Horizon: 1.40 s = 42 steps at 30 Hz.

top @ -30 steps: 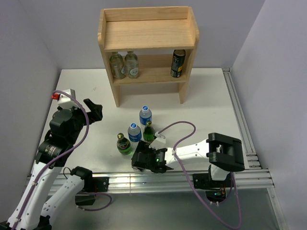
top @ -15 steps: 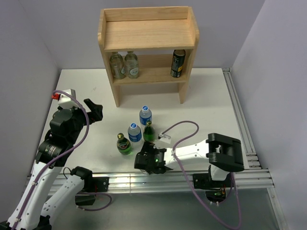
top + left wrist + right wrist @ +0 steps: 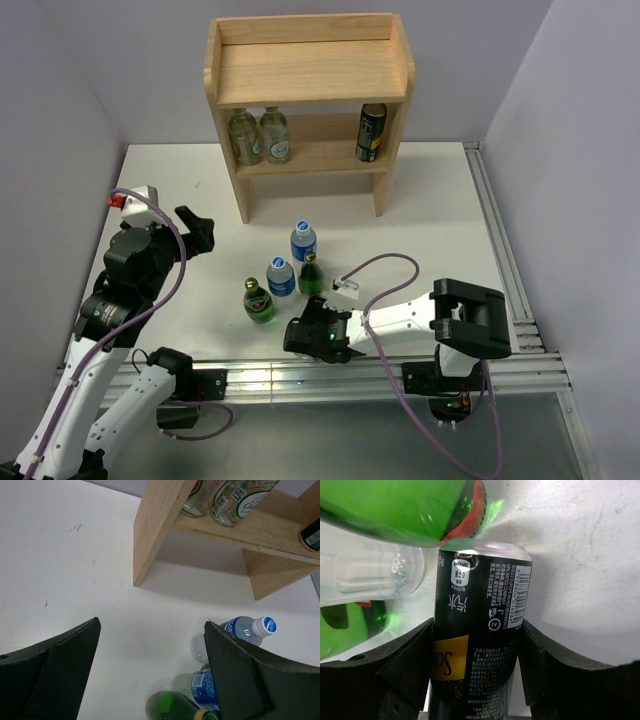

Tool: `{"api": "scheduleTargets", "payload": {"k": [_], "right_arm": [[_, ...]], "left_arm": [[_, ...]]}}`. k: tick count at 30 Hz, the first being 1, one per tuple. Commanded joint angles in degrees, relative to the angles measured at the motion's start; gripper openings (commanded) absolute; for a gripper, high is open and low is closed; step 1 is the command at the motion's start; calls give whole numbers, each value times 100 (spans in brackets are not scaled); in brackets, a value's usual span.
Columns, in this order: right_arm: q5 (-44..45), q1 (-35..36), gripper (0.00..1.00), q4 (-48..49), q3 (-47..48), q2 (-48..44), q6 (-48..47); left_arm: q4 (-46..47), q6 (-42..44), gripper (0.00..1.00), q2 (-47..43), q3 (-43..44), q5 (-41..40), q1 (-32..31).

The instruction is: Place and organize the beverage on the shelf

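I'm looking at a white table (image 3: pixel 440 210). The shelf (image 3: pixel 310 75) stands on it at 12 o'clock. Near the middle four bottles stand close together. There is a blue-capped water bottle (image 3: pixel 303 241), with a second water bottle (image 3: pixel 281 276) at its 7 o'clock. A dark green bottle (image 3: pixel 311 274) is at its 6 o'clock, and a gold-capped green bottle (image 3: pixel 258 300) is farthest out toward 7. A black can (image 3: pixel 480 645) is at 6 o'clock; I cannot tell whether it touches the surface.

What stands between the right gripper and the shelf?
In the top view, two water bottles and two green bottles stand between the right gripper, closed on a black can, and the shelf. Beyond them, bare table.
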Motion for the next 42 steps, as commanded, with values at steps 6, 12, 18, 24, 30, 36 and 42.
{"api": "scheduleTargets", "payload": {"k": [6, 12, 18, 24, 30, 36, 42], "right_arm": [[-1235, 227, 0, -335, -919, 274, 523], [162, 983, 0, -3276, 310, -527, 1806], [1453, 1283, 0, -5565, 1682, -940, 2459], [2718, 1152, 0, -5557, 2069, -1433, 2133], [4389, 844, 0, -5548, 2851, -1389, 1132], [5868, 98, 0, -5496, 4677, -688, -1596], [5850, -1132, 0, -5513, 7253, 666, -4623]], "left_arm": [[155, 115, 92, 73, -13, 36, 28], [155, 115, 91, 108, -22, 9, 28], [146, 115, 91, 126, -13, -17, 28], [137, 106, 91, 143, -22, -26, 28], [146, 115, 91, 170, -13, -17, 28], [137, 124, 91, 205, -13, -52, 28], [137, 124, 91, 240, 4, -78, 28]]}}
